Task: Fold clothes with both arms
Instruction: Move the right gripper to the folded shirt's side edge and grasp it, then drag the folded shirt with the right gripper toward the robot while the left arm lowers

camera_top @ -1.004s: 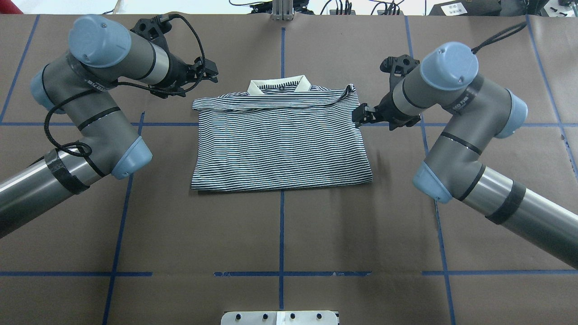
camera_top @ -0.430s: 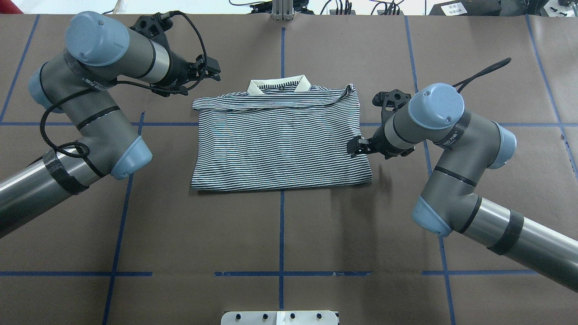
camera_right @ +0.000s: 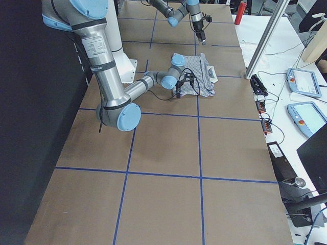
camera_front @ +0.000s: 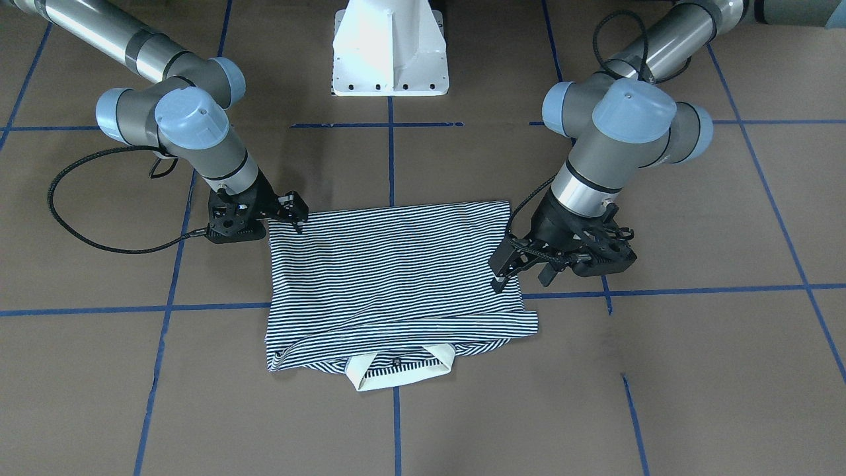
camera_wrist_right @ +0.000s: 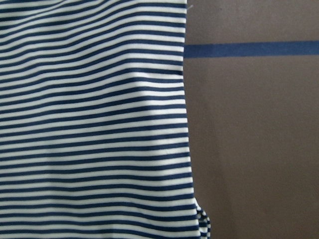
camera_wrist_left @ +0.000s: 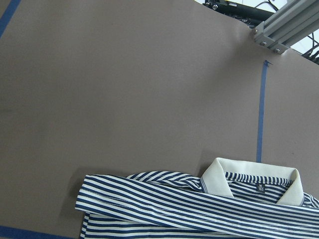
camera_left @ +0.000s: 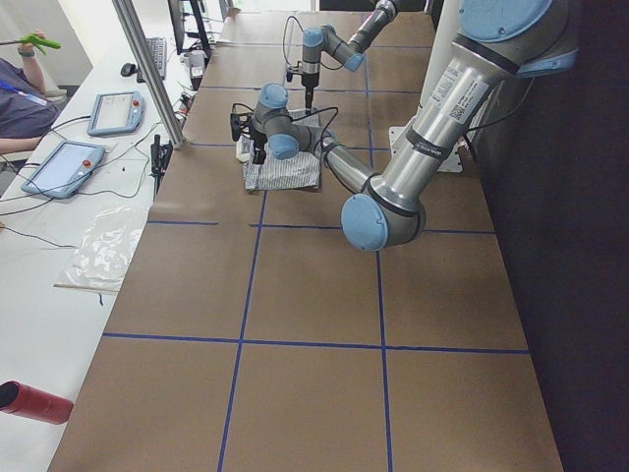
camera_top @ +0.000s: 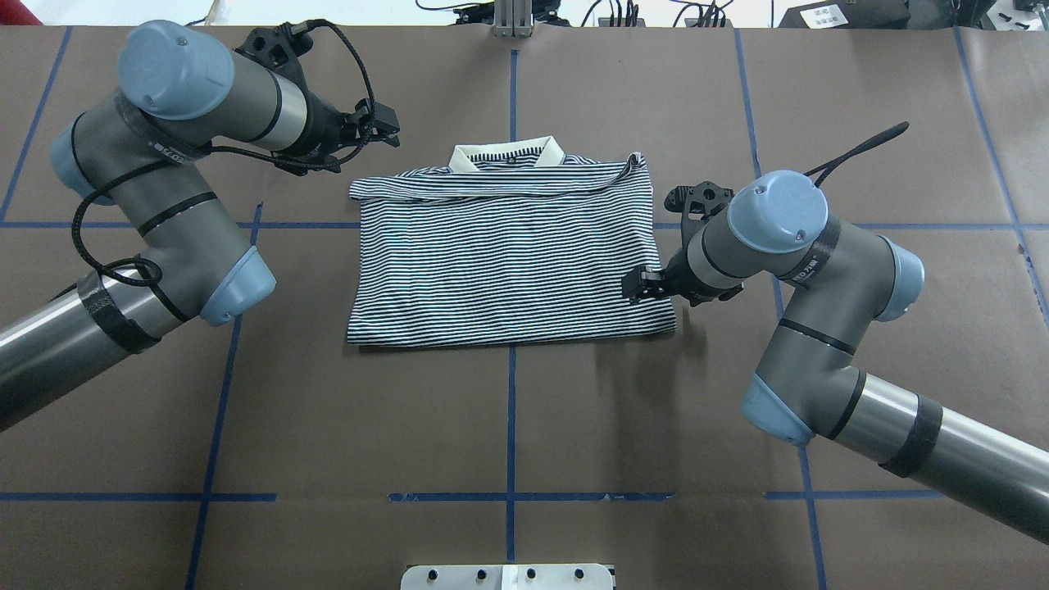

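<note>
My left jaws: wide open, empty, off far-left corner of polo shirt [camera_top: 508, 262]; right jaws at its right edge, gap unreadable.

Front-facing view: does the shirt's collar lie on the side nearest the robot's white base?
No. The cream collar sticks out from the edge of the shirt farthest from the white base.

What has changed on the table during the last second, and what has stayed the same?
The right gripper has moved along the polo shirt's right edge, from the collar end toward the hem corner nearer the robot. No grasp or release is visible. The left gripper and the shirt stayed practically where they were.
</note>
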### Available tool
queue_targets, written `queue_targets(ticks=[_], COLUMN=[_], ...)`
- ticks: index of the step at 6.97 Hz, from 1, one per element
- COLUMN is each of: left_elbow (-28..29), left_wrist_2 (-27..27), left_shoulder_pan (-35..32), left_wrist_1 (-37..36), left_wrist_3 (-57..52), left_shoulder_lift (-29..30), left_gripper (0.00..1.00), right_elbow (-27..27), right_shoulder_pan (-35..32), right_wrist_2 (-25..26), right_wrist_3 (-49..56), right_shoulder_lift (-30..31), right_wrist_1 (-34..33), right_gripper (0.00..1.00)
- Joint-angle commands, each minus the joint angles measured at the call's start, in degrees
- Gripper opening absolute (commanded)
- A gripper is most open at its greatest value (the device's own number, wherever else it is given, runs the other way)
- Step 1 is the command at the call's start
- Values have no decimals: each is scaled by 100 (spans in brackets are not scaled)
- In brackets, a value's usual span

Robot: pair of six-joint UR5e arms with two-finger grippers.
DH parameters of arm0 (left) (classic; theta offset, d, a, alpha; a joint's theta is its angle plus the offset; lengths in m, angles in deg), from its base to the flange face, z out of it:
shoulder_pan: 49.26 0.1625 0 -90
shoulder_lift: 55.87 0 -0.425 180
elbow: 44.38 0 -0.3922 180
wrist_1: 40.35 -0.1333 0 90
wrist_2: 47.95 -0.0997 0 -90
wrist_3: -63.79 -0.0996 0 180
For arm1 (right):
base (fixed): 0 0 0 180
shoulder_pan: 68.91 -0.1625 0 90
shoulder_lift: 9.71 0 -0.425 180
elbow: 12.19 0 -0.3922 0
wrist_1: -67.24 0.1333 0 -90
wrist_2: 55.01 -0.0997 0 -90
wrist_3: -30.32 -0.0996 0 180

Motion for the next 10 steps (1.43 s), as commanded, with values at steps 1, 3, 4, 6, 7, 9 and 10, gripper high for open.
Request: queue_targets(ticks=[1, 3, 4, 6, 7, 9, 10], left_elbow=[0, 0, 0, -78, -183, -481, -657], left_wrist_2=[0, 0, 0, 9, 9, 9, 0], left_shoulder_pan=[-9, -9, -9, -18, -27, -27, -27], left_wrist_1=[0, 0, 8, 0, -70, -350, -543], left_wrist_3=[0, 0, 0, 0, 0, 0, 0], left_shoulder_lift=[7, 7, 7, 7, -1, -37, -37], left_gripper=[100, 100, 100, 100, 100, 100, 100], right_elbow=[27, 36, 105, 918, 1576, 2738, 3073], right_shoulder_pan=[21, 13, 4, 152, 336, 1045, 1528], right_wrist_2=[-164, -182, -235, -279, -279, -218, -157], right_wrist_3=[16, 25, 25, 51, 25, -541, -1034], right_shoulder_lift=[-9, 8, 8, 244, 611, 1769, 2018], right_wrist_1=[-139, -157, -305, -1302, -1674, -1704, -1687], right_gripper=[0, 0, 0, 0, 0, 0, 0])
